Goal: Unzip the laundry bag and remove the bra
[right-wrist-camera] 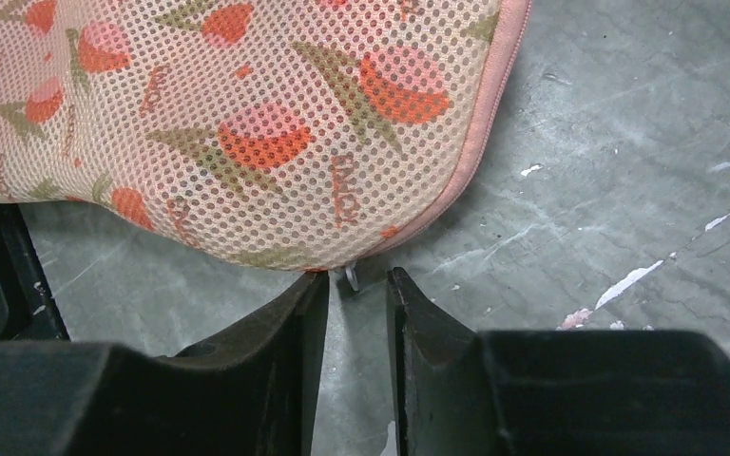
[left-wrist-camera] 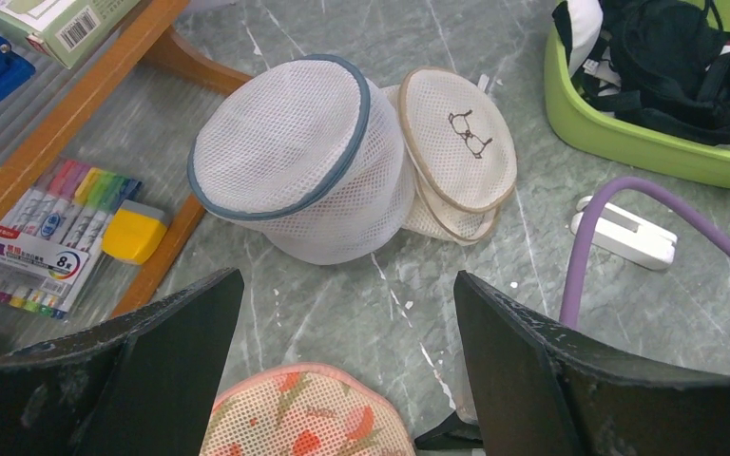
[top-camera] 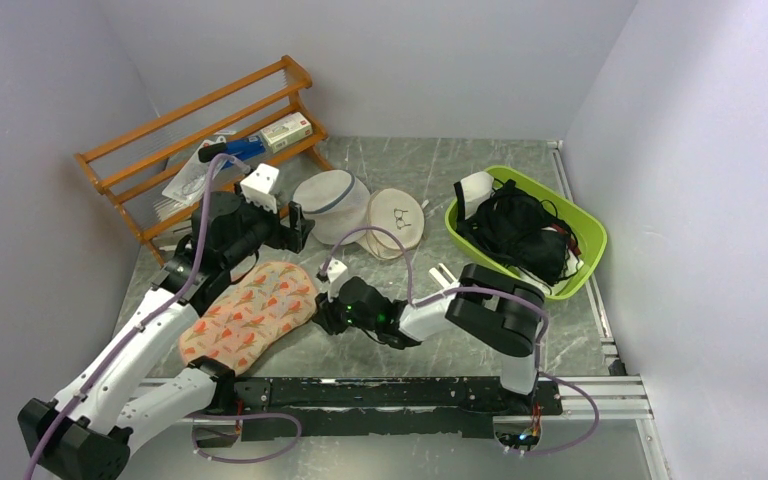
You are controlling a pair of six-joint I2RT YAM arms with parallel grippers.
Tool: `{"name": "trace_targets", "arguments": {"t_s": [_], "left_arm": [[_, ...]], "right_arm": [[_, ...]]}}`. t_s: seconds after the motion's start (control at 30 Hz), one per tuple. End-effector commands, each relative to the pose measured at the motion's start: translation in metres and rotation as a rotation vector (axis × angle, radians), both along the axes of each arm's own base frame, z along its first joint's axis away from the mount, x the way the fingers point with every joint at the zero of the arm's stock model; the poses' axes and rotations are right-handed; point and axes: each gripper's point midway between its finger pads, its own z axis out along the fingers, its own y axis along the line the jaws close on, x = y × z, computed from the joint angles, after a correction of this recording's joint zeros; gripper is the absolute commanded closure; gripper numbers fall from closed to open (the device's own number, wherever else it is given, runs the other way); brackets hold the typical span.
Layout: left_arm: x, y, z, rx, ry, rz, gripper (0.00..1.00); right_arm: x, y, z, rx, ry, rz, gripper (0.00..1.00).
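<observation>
The right gripper (right-wrist-camera: pixel 356 281) brackets the floral laundry bag (right-wrist-camera: pixel 247 123) at its white zip pull (right-wrist-camera: pixel 352 276) (whether it pinches, I cannot tell). The left gripper (left-wrist-camera: pixel 347 281) hovers wide open above the bag.

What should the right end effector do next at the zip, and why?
Probably ease the right end effector slightly forward and close it on the zip pull. The small pull sits just at the fingertips with a gap showing between them, and the laundry bag looks zipped shut along its visible edge. The left end effector hangs open, holding nothing.
</observation>
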Motion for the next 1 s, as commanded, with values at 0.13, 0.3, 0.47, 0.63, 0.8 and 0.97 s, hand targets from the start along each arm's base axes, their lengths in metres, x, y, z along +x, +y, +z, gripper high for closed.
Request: {"name": "trace_targets", "arguments": {"t_s": [0.13,0.3,0.47,0.63,0.8,0.97], "left_arm": [[-0.009,-0.003,0.031,-0.059,-0.066,-0.023,0.07],[-0.011,-0.004,0.033,-0.067,-0.071,-0.034,0.07],[-0.012,-0.007,0.032,-0.070,-0.060,-0.047,0.07],[-0.009,-0.008,0.025,-0.059,-0.035,-0.045,0.07],[-0.006,-0.018,0.009,-0.042,0.025,-0.086,0.06],[-0.004,-0.037,-0.017,-0.025,0.117,-0.172,0.07]], "right_arm": [[0.001,-0.005,-0.019,-0.048,-0.029,-0.036,0.79],[0.004,-0.005,-0.026,-0.078,-0.032,-0.057,0.85],[0.011,-0.007,-0.029,-0.115,-0.055,-0.082,0.97],[0.023,-0.025,-0.023,-0.159,-0.100,-0.166,1.00],[0.030,-0.062,-0.012,-0.212,-0.128,-0.278,1.00],[0.026,-0.102,-0.005,-0.253,-0.133,-0.353,1.00]]}}
